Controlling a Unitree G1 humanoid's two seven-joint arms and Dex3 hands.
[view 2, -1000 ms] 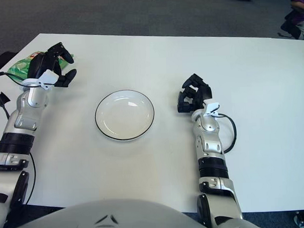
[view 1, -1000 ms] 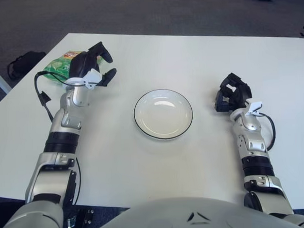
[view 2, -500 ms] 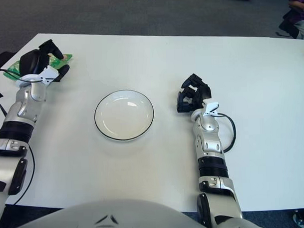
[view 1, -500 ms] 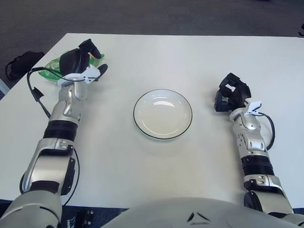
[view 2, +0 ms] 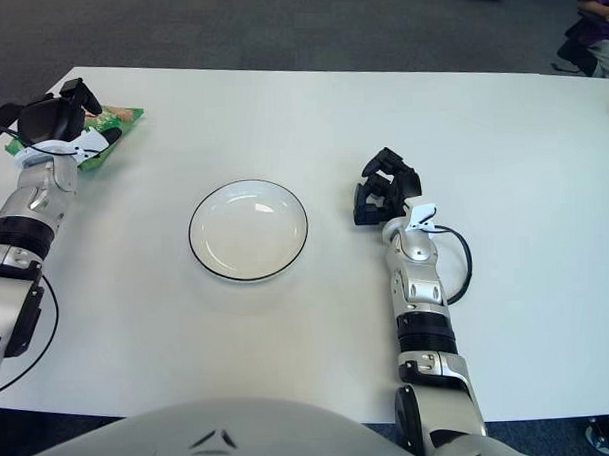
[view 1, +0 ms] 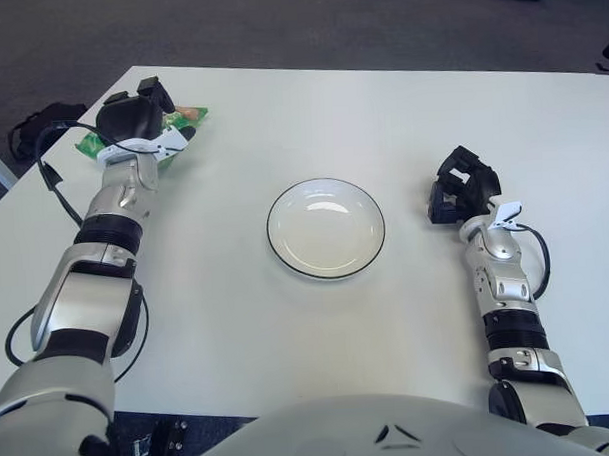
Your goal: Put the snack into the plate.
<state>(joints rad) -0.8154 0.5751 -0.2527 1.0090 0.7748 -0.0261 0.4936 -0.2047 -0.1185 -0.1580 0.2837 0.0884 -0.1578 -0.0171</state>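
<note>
The snack (view 1: 188,116), a green bag, lies flat near the table's far left corner; it also shows in the right eye view (view 2: 118,119). My left hand (view 1: 131,118) is right over the bag and hides its middle. Its fingers arch above the bag without closing round it. The plate (view 1: 285,252), white with a dark rim and empty, sits at the table's middle, well to the right of the bag. My right hand (view 1: 461,187) rests on the table right of the plate, with its fingers curled on nothing.
The white table (view 1: 318,328) ends close behind and left of the snack. A black cable (view 1: 53,182) loops off my left forearm over the left edge. A dark bag (view 1: 43,123) lies on the floor beyond it.
My left hand has swung left and away from me, from beside the snack to over it. The snack, the plate and my right hand have stayed put.
</note>
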